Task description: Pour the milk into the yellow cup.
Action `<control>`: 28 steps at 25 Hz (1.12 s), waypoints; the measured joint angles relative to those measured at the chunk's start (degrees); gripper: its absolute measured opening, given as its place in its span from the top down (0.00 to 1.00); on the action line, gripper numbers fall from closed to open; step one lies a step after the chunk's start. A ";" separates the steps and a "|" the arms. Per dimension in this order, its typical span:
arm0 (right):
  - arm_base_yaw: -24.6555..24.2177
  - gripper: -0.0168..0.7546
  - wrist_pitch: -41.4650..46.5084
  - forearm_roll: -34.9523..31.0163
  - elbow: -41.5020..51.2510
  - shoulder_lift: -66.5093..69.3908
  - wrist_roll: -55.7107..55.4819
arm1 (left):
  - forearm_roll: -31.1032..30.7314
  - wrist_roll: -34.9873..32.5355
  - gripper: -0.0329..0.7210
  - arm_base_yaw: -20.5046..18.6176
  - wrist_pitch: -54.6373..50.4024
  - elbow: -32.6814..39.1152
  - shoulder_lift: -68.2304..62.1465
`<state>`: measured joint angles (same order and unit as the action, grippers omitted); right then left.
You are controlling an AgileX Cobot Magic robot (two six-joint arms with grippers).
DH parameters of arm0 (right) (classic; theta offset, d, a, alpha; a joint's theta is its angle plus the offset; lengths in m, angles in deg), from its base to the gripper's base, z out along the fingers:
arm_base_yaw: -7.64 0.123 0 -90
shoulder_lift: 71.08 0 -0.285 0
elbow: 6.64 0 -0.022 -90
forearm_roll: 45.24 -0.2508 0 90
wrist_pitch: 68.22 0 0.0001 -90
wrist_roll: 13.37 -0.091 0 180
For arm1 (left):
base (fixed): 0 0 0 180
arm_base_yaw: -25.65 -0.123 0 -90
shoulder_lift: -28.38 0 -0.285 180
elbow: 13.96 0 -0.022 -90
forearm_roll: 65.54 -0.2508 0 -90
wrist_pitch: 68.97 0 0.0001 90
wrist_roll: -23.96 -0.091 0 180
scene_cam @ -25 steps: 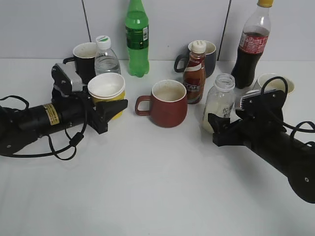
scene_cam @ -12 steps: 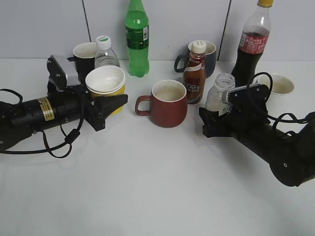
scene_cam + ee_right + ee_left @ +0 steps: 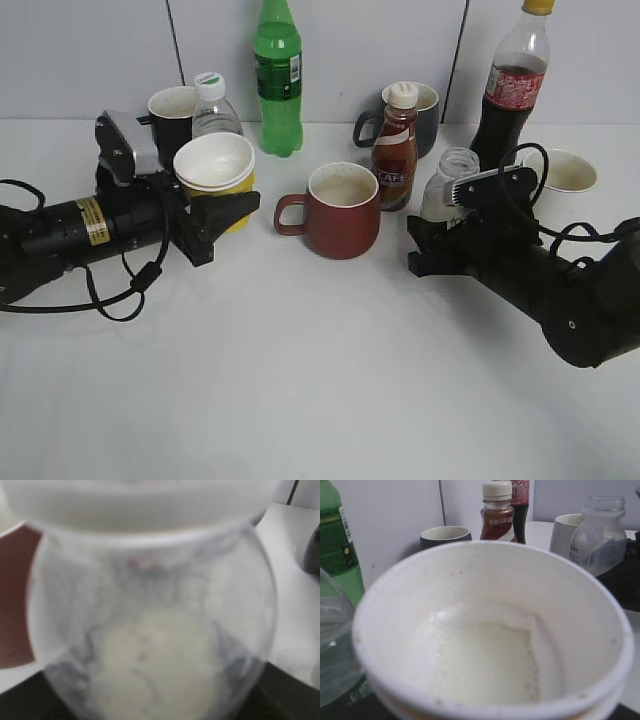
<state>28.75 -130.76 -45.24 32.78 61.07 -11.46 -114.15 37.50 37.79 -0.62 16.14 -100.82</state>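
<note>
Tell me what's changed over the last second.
The left claw lifted and tilted the yellow cup. The right claw closed in around the milk bottle. The red-brown mug and coffee bottle stayed put.

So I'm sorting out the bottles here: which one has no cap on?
The milk bottle in the right claw: its wide mouth is open. The water, green soda, coffee and cola bottles are all capped.

The milk bottle [image 3: 448, 188] is clear, has no cap, and stands upright. The yellow cup [image 3: 217, 178] is tilted, with a little white liquid inside.
</note>
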 joint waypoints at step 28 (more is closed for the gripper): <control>4.87 0.41 30.07 20.83 -13.02 -18.49 16.85 | -8.28 8.02 0.45 7.07 -3.72 -0.05 2.80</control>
<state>33.62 -100.69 -24.41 19.76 42.58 5.39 -122.42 45.52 44.86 -4.34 16.09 -98.02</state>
